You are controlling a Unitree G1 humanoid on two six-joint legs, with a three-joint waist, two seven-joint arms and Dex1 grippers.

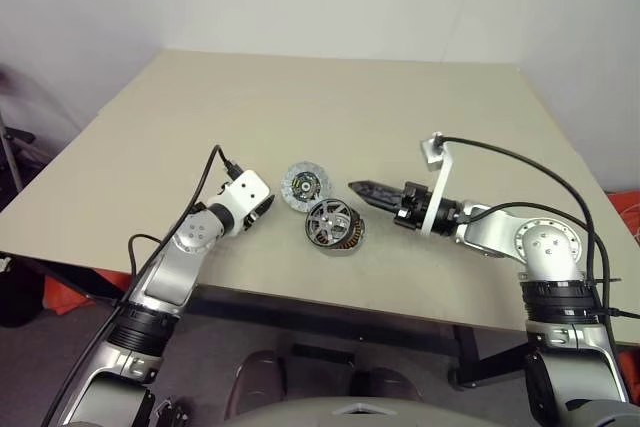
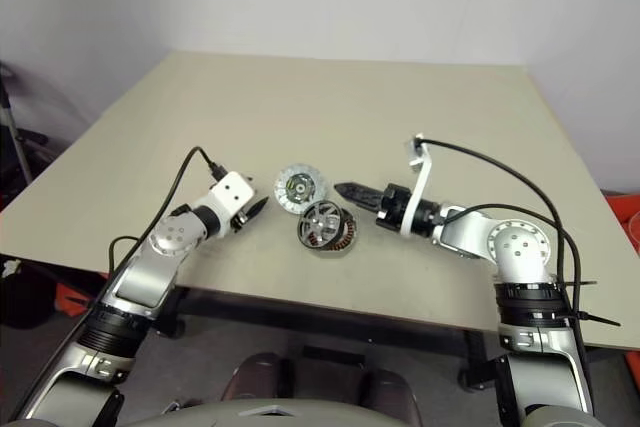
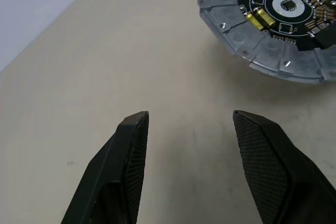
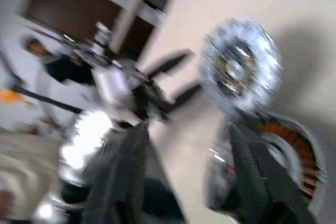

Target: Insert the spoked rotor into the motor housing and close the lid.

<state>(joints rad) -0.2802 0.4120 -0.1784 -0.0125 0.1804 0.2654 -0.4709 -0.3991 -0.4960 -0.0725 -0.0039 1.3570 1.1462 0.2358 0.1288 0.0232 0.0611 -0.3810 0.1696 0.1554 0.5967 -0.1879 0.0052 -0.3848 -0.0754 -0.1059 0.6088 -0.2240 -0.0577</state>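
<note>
Motor housing (image 1: 335, 226) near front edge of counter (image 1: 300, 107), spoked rotor (image 1: 331, 219) seated inside over copper windings. Lid (image 1: 305, 186) flat on counter just behind and to the left, touching or nearly touching housing, dark circuit face up. Left gripper (image 3: 189, 129) low over counter just left of lid, jaws apart, holding nothing. Right gripper (image 1: 365, 190) just right of housing, pointing at it; jaws partly apart in blurred wrist view, apparently empty.

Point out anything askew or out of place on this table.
The spoked rotor sits tilted in the motor housing, not flush with its rim. The lid lies beside the housing, circuit side up, not yet fitted.
</note>
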